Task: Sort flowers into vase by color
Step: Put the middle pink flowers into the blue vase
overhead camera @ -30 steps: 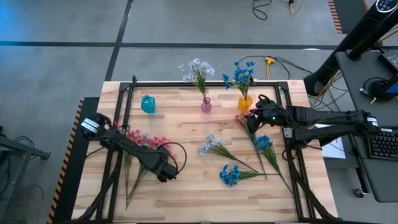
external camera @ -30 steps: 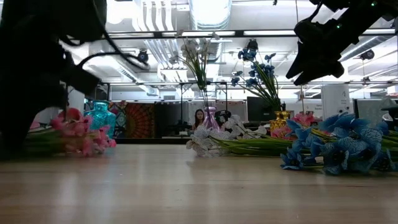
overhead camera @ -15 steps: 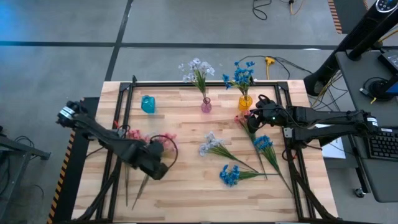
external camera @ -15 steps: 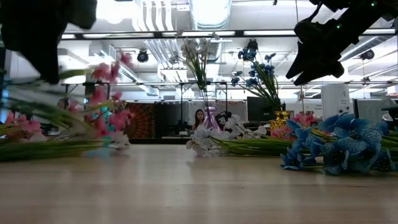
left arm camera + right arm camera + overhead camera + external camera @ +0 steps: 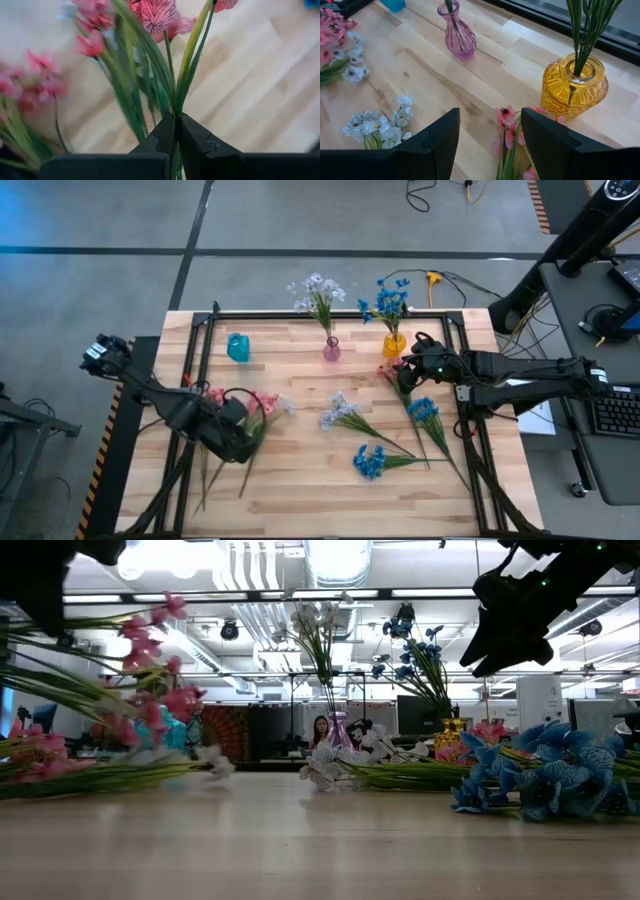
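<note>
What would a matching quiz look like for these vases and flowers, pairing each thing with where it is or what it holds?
Things:
1. yellow vase
2. purple vase
3. teal vase
4. pink flower spray

Place or state:
A. holds no flowers
B. gripped by the left claw
C. holds blue flowers
D. holds pale lavender-white flowers

Pairs: 1-C, 2-D, 3-A, 4-B

Bright overhead glare, left flowers [image 5: 150, 710] motion-blurred
</note>
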